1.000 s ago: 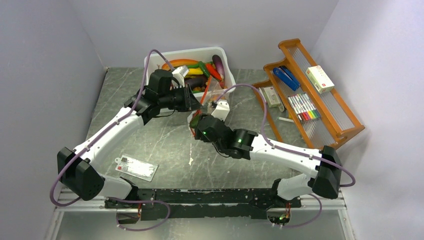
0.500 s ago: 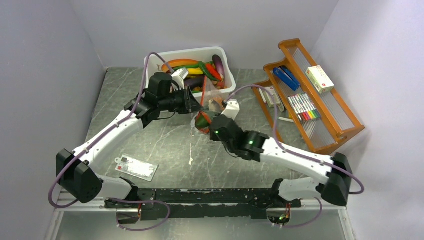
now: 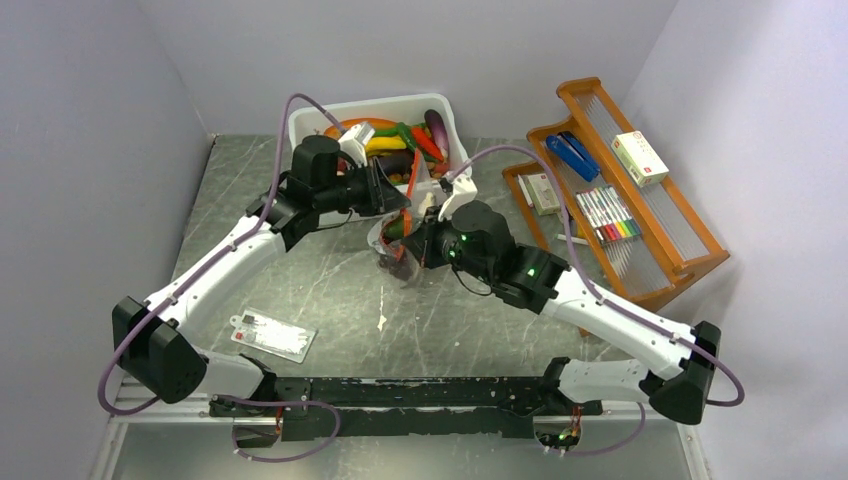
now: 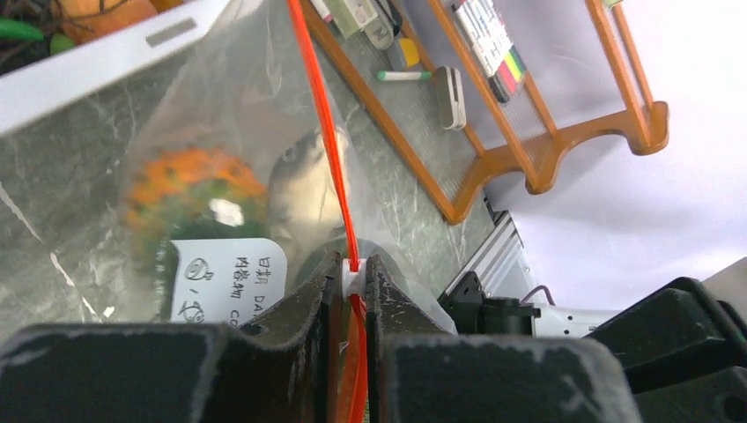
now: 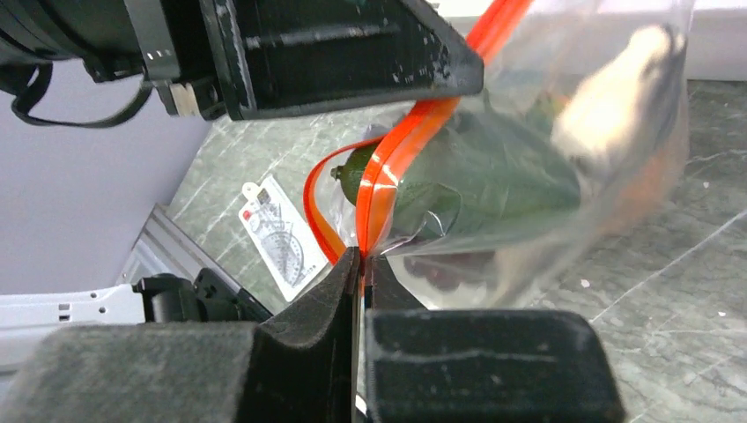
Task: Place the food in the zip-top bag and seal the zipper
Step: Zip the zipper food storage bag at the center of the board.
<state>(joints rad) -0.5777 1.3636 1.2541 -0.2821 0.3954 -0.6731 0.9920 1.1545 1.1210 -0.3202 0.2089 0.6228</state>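
1. Sealing looks to be the step in hand. Both arms meet over the grey table (image 3: 330, 285), just in front of the white tub (image 3: 300, 125), with the zip-top bag (image 3: 392, 250) held between them.
2. The bag hangs from its mouth with the food inside: an orange pineapple (image 4: 189, 189), a green piece (image 5: 458, 176) and a dark grape bunch (image 5: 458, 264) lowest. I can't tell whether its bottom touches the table.
3. The left gripper (image 4: 352, 273) is clamped on the zipper (image 4: 328, 150), with a small white piece riding the strip at its fingertips. The right gripper (image 5: 361, 264) is pinched tight on the same strip, which bows open in a loop just beside it.
4. Next, I'd say, one end must be held fast while the other runs along the taut strip to press it closed.
5. Against a second ago, the right arm has risen and its gripper has closed on the strip. The left arm has hardly moved.
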